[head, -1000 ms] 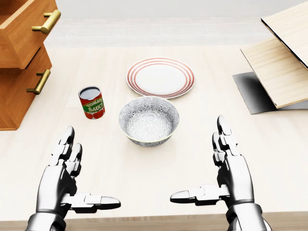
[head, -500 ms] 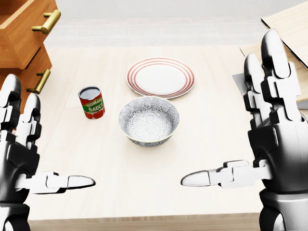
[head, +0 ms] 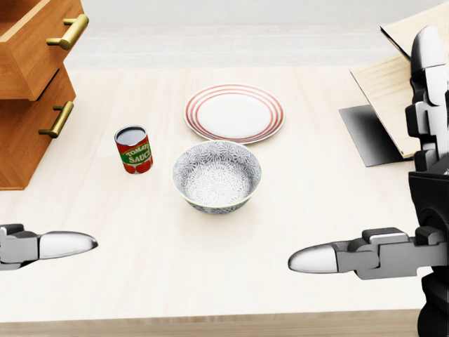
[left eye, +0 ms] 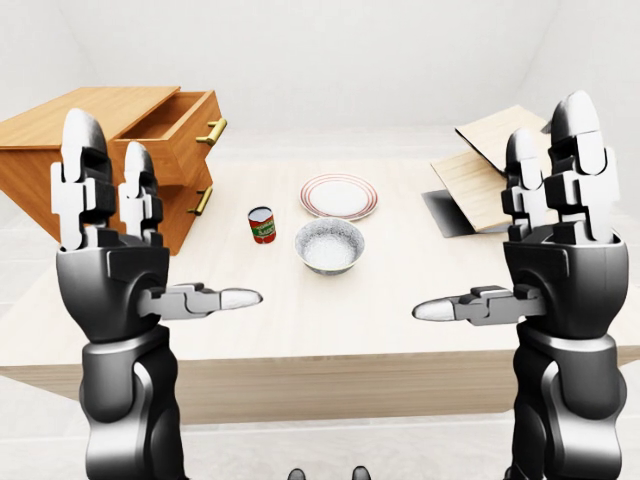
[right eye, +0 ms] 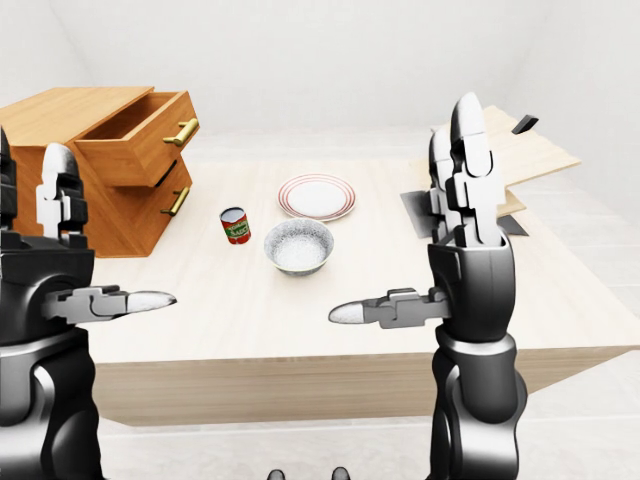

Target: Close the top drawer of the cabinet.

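At the table's [left eye: 330, 330] left edge stands the cabinet [left eye: 60, 150], its top drawer [left eye: 175, 125] pulled out toward the middle. It looks rigid and should slide in under a flat push on its front panel, beside the brass handle [left eye: 213, 131]. The left hand [left eye: 105, 220] is raised, fingers spread wide, holding nothing; the right hand [right eye: 465, 230] likewise, well apart from the drawer.

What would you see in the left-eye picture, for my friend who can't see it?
Two open robot hands, left hand and right hand, are raised before a pale table. A wooden cabinet stands at the left with its top drawer pulled out. A tomato sauce can, bowl and plate sit mid-table.
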`<state>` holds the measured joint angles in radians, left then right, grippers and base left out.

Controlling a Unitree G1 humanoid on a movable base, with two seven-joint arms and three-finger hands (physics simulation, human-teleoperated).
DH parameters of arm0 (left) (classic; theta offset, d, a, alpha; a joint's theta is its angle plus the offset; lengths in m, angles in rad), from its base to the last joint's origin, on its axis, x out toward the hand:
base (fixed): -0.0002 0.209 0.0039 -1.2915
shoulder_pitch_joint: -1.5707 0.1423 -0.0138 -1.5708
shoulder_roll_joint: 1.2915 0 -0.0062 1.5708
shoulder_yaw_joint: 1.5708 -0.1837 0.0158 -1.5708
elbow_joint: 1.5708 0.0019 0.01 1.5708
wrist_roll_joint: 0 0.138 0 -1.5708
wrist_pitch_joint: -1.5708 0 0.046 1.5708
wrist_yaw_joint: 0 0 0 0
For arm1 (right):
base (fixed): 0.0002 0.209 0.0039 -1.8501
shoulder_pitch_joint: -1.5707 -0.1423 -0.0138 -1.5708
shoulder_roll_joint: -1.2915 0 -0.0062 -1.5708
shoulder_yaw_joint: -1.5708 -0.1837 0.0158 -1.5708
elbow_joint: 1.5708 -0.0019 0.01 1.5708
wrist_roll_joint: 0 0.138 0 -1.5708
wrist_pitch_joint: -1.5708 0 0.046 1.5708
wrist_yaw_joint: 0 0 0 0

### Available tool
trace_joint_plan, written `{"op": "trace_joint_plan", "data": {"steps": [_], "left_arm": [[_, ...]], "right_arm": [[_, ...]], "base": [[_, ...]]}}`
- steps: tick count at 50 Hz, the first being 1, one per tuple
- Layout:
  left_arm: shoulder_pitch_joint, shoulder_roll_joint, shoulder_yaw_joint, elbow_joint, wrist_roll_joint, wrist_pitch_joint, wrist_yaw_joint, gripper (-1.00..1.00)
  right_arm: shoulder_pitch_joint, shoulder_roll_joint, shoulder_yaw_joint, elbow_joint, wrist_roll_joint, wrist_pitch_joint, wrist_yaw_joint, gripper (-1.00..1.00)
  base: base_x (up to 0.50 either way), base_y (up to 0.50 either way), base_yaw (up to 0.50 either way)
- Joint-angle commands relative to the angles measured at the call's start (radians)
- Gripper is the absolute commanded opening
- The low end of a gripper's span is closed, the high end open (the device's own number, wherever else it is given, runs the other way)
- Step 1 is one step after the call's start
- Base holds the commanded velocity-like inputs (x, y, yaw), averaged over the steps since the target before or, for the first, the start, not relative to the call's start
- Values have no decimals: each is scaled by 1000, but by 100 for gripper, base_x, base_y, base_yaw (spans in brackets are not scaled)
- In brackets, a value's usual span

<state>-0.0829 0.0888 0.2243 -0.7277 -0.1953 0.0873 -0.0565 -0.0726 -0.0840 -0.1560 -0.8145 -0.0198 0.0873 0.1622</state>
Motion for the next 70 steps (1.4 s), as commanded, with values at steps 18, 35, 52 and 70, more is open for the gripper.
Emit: {"op": "trace_joint_plan", "data": {"steps": [18,35,52,70], "left_arm": [[-55,34,5,-26,5,0,9,100],[-58,27,13,-34,-4,0,16,100],[-50,27,2,-39,-7,0,14,100],[-48,26,-25,-57,-6,0,11,100]], "right_arm": [[28,-6,-44,-4,18,0,10,100],[32,16,-47,-9,18,0,23,100],[65,16,-27,23,14,0,20,100],[72,18,-34,32,15,0,14,100]], "base": [[0,0,0],[10,42,0],[10,50,0],[2,50,0]]}}
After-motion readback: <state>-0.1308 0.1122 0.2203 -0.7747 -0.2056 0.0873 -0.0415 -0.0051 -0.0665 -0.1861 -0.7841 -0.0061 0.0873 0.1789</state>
